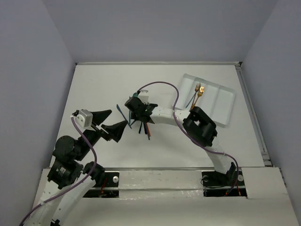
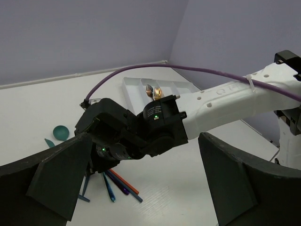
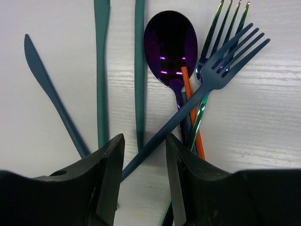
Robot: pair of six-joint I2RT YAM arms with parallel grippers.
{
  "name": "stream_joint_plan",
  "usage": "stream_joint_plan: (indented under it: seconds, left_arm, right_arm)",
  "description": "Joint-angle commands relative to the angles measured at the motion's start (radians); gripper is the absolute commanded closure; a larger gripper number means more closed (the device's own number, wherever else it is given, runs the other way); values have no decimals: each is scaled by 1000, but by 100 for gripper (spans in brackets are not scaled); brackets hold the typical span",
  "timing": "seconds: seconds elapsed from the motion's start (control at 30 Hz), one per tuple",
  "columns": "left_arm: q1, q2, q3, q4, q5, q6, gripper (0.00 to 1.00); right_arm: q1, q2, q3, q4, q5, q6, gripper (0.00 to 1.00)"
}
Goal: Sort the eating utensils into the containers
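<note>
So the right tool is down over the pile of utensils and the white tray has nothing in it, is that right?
No. The white tray is not empty: gold utensils lie in one of its compartments, as the top external view shows. The right tool is indeed down over the pile of utensils.

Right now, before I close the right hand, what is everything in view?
tray: one, white, far right
gold utensils: two, gold, in tray
blue fork: one, dark blue, atop pile, handle between fingers of right hand
iridescent fork: one, green-purple, under blue fork
purple spoon: one, purple, in pile
orange handle: one, orange, in pile
teal handles: two, teal, left side of pile
teal knife: one, teal, left of pile
right hand: one, black, open over pile
left hand: one, black, open, left of pile
</note>
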Motion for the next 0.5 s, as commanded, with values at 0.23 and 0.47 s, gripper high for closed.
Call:
stream_joint_plan:
  seconds: [0.23,0.47]
  left_arm:
    - [-42,-21,34,28,1,-1,1]
    - [-53,-26,34,25,-4,1,1]
  right_arm:
    - [-13,-5,-39,-5,68,80,58]
    - [-13,7,-41,-29,91,90,61]
